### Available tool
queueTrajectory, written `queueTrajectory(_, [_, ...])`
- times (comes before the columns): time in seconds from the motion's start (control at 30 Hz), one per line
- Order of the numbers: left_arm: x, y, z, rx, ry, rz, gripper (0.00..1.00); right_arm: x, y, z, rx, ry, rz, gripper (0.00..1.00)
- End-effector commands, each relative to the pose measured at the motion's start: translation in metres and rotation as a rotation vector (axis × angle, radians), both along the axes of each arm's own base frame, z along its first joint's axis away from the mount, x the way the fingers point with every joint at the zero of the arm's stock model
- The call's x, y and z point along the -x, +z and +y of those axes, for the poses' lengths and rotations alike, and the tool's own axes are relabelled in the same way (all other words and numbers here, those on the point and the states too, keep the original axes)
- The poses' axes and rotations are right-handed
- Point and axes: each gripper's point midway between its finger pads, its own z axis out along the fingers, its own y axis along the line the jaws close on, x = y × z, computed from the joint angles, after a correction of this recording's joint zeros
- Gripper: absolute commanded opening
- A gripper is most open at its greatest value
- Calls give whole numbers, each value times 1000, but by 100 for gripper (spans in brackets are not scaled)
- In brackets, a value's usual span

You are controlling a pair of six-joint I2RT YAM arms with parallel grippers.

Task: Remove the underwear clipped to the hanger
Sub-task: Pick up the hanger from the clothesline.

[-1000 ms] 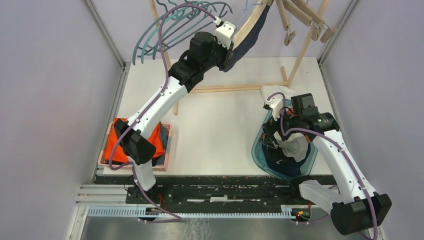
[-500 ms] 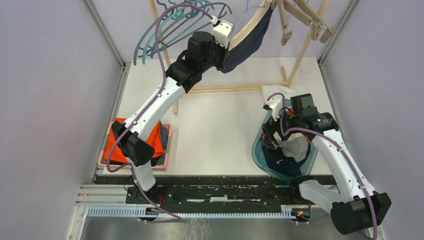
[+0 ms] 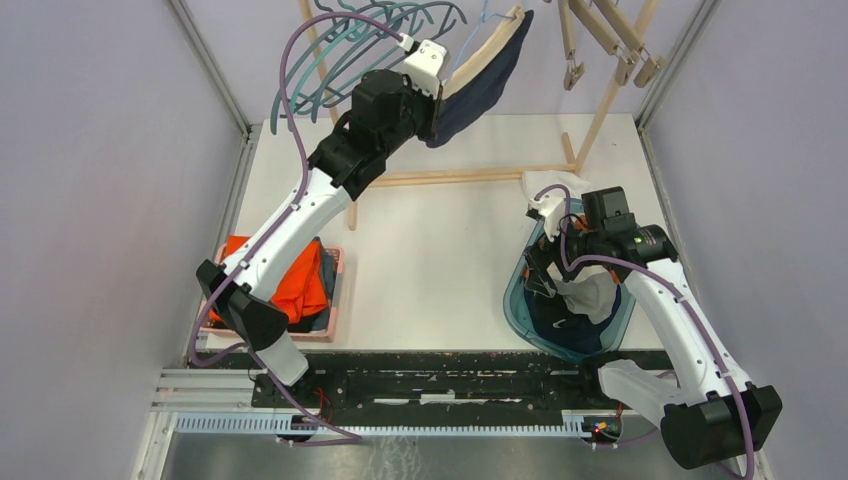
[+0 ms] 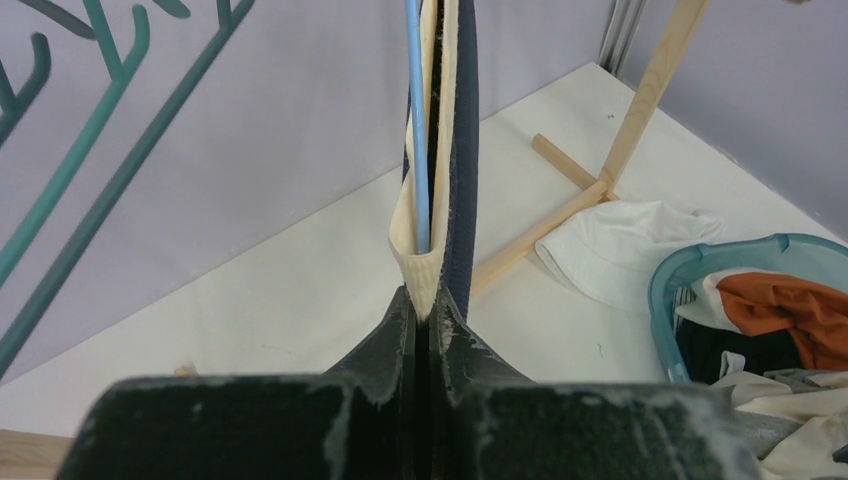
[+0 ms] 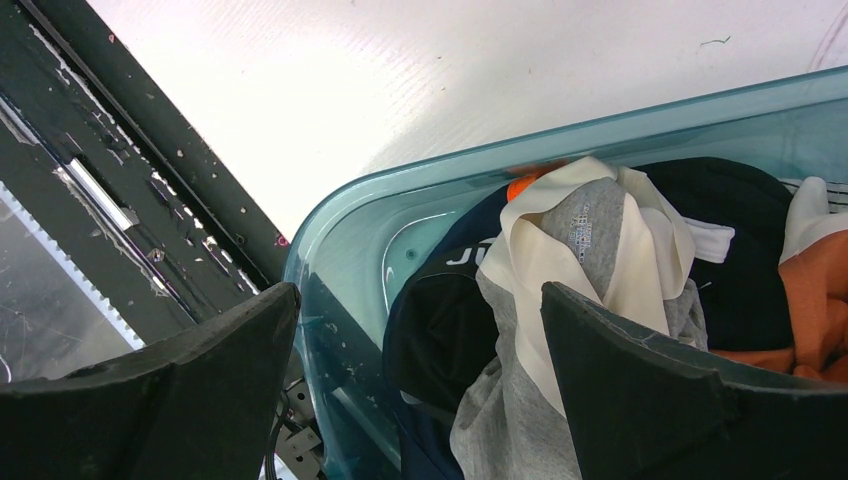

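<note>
Navy underwear with a cream waistband (image 3: 482, 72) hangs from a light-blue hanger (image 3: 482, 22) at the top of the wooden rack. My left gripper (image 3: 437, 92) is raised there and shut on the waistband's lower end; in the left wrist view the jaws (image 4: 431, 318) pinch the cream band (image 4: 430, 265), with the navy cloth (image 4: 462, 150) and blue hanger wire (image 4: 416, 120) rising above. My right gripper (image 3: 542, 268) is open over the teal basket (image 3: 515, 300), above a pile of grey, cream, black and orange underwear (image 5: 600, 250).
The wooden rack (image 3: 600, 110) has empty wooden clips (image 3: 575, 70) at top right and teal hangers (image 3: 340, 50) at top left. A white cloth (image 3: 548, 184) lies beside the basket. A pink tray with bright-orange cloth (image 3: 300, 285) sits at the left.
My left arm has moved slightly left, pulling the navy underwear's lower end leftward. The right arm has not moved.
</note>
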Motion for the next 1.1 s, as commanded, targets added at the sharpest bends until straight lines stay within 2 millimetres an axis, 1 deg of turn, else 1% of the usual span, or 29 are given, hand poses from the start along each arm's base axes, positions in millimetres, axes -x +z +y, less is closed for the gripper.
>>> queueTrajectory(0.0, [15,48,11,131,14,-138,3,-6,6,5,-30,13,-38,100])
queueTrajectory(0.07, [19,50,16,137,18,-161,3,-6,6,5,-30,11,-37,100])
queueTrajectory(0.1, [20,48,18,135,21,-170,3,-6,6,5,-31,13,-36,100])
queueTrajectory(0.2, [24,55,24,140,24,-223,3,-6,5,5,-29,13,-31,100])
queueTrajectory(0.3, [24,60,27,132,31,-271,3,-7,4,5,-28,13,-27,100])
queueTrajectory(0.47, [23,71,23,129,6,-337,3,-8,1,4,-20,10,-19,100])
queueTrajectory(0.6, [28,79,18,149,-30,-349,3,-8,1,3,-16,9,-20,100])
queueTrajectory(0.73, [34,77,19,164,-42,-344,3,-8,0,3,-15,9,-19,100])
queueTrajectory(0.83, [37,70,20,156,-52,-354,3,-8,0,3,-15,9,-17,100])
queueTrajectory(0.93, [36,65,22,140,-46,-375,3,-8,-1,3,-14,8,-12,100])
queueTrajectory(1.07, [34,66,27,137,-33,-409,3,-9,-2,3,-9,9,-13,100])
